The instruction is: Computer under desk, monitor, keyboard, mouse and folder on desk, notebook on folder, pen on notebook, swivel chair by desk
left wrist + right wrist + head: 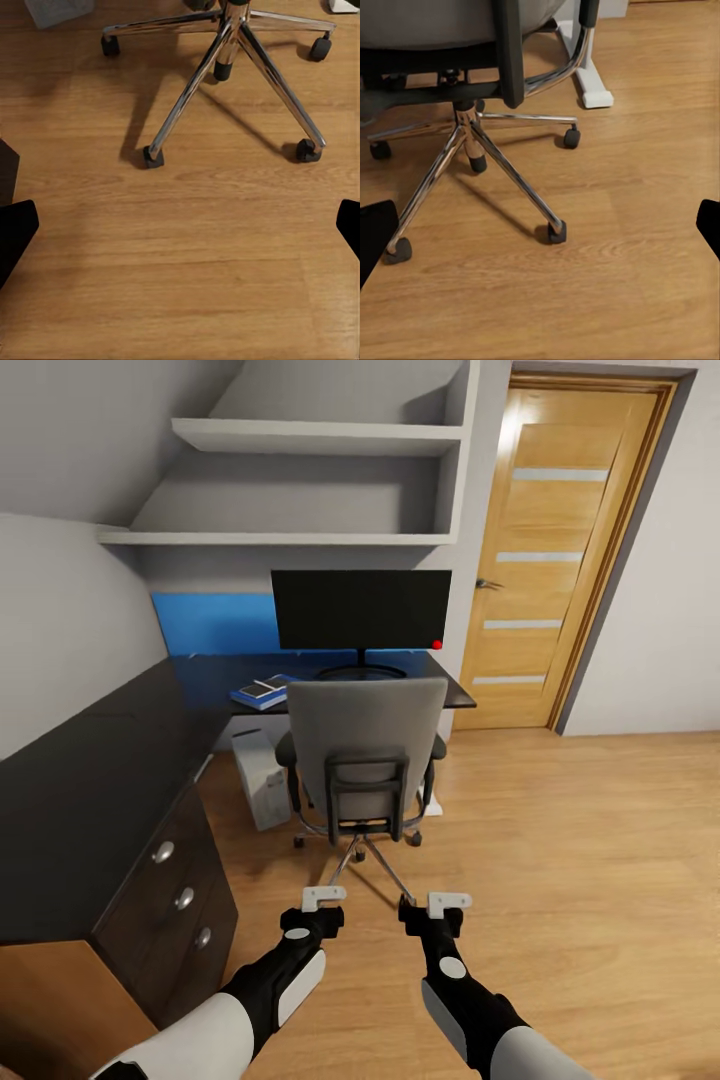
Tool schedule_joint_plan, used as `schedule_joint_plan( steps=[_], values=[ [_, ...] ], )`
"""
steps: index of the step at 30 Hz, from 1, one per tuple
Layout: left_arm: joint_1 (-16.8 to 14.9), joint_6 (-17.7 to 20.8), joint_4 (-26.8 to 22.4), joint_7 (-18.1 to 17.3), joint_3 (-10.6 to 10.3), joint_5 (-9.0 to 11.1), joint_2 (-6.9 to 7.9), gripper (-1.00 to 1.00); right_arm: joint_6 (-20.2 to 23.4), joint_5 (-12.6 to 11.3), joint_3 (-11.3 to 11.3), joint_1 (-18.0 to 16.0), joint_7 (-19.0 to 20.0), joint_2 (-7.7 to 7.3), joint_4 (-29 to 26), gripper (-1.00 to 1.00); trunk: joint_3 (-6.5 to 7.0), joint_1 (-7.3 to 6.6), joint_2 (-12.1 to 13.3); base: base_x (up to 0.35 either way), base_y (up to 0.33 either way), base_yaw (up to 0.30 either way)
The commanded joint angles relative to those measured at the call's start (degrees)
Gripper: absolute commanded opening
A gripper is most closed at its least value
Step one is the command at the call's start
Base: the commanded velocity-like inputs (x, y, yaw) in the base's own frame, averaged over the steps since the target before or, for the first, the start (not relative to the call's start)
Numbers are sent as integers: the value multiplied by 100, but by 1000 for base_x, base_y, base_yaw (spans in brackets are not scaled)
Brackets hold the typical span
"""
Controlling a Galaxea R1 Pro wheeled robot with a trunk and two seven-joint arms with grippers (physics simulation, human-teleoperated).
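Head view first: swivel chair, grey seat and back with black armrests and a chrome star base, stands pushed in at the desk, its back toward the camera. Behind it the monitor, a wide black screen on a round foot, sits on the glossy black desk top. To the chair's left, a bright blue folder lies near the desk's front edge with a small grey notebook on top of it. Under the desk, beside the chair, stands the light grey computer. Drawers with round silver knobs face the wooden floor; white shelves hang above, and a wooden door stands at the right. Left gripper and right gripper hover low over the floor just short of the chair base; both have their fingers apart.

Left wrist view: chrome legs and black casters spread across the floorboards, dark fingertips wide at the edges.

Right wrist view: the chair's seat underside and base on the same floor, with a white desk foot beyond.
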Motion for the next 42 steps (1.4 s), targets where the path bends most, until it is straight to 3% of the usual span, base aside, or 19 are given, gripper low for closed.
schedule_joint_plan(
  steps=[1,12,16,21,24,27,31,32,34,42],
  values=[
    [-5,27,-4,44,-24,4,0,100,-28,-59,48,-6,-35,-4,4,100,13,-23,39,-1,0,0],
    [-5,22,59,62,19,26,0,100,-36,-64,23,-6,-37,-28,13,100,211,-265,480,0,0,0],
    [-5,8,732,24,18,150,25,100,-115,-75,10,-6,-35,-99,417,100,282,-353,641,0,0,0],
    [-5,-124,1592,15,1,390,19,100,-873,-80,14,-6,-36,-168,1311,100,372,-462,841,0,0,0],
    [-5,-461,2059,10,-6,437,11,100,-1452,-87,23,-4,-37,-158,1999,100,426,-528,961,0,0,0],
    [57,-777,2226,12,-2,451,15,100,-1802,-86,23,37,-37,-156,2311,100,480,-594,1082,0,0,0],
    [379,-1080,2302,11,2,458,36,100,-2010,-89,17,300,-27,-174,2453,100,552,-682,1242,0,0,0],
    [672,-1272,2323,7,0,455,73,100,-2082,-92,16,555,-8,-184,2493,100,570,-704,1282,0,0,0],
    [882,-1458,2328,5,-3,454,106,100,-2143,-91,19,699,-1,-187,2505,100,606,-748,1363,0,0,0],
    [1568,-2277,2332,4,-5,452,193,100,-2351,-89,14,990,6,-195,2517,100,749,-924,1683,0,0,0]
  ],
)
